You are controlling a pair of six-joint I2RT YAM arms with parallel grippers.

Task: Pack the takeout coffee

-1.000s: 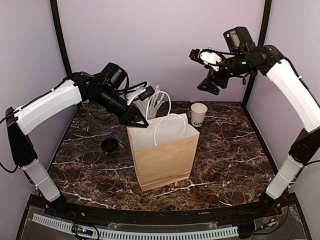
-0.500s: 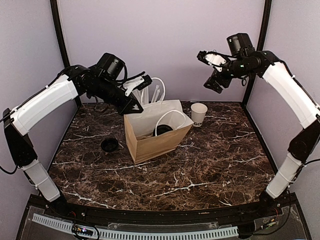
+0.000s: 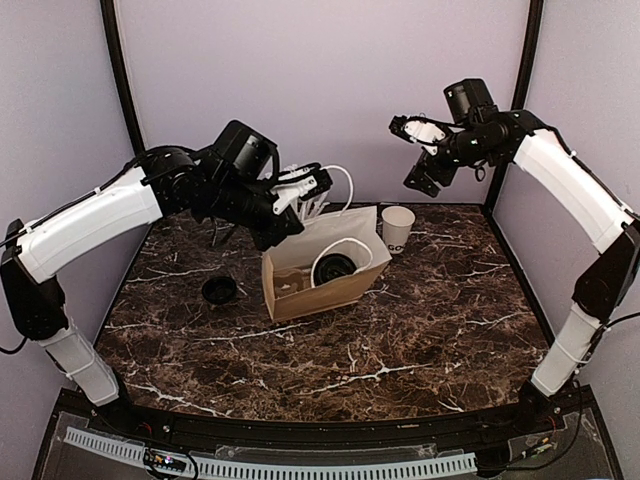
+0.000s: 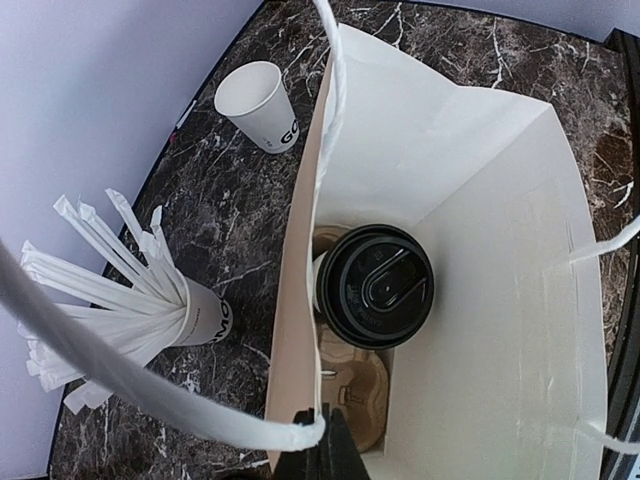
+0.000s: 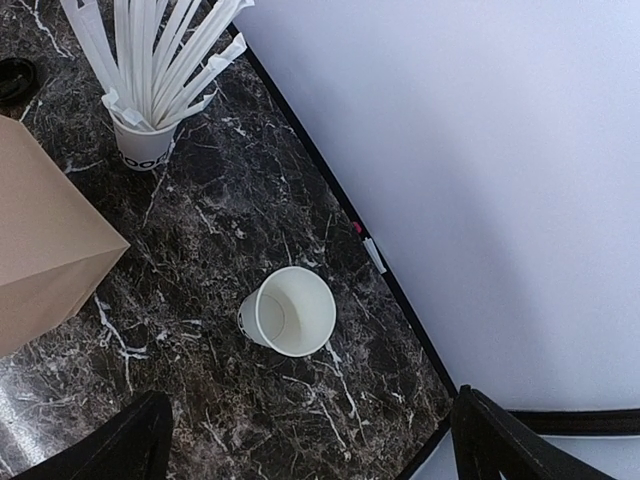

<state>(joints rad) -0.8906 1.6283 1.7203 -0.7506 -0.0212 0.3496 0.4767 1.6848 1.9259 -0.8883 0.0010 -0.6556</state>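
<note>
The takeout coffee (image 4: 375, 285), a white cup under a black lid, stands inside the brown paper bag (image 4: 470, 180) on a brown cup carrier (image 4: 358, 392). From above, its lid (image 3: 335, 268) shows through the mouth of the tilted bag (image 3: 300, 290). My left gripper (image 4: 322, 440) is shut on the rim of the bag and holds it from above (image 3: 318, 186). My right gripper (image 3: 408, 152) hangs open and high at the back right with nothing between its fingers (image 5: 130, 445).
An empty white cup (image 3: 397, 228) (image 5: 290, 310) stands right of the bag. A white cup full of wrapped straws (image 4: 195, 315) (image 5: 145, 140) stands behind the bag. A loose black lid (image 3: 219, 290) lies on the marble left of the bag.
The bag was upright nearer the front and now sits further back, tipped with its mouth facing up and forward. My left gripper closed on its rim and shifted right. The right arm moved slightly.
</note>
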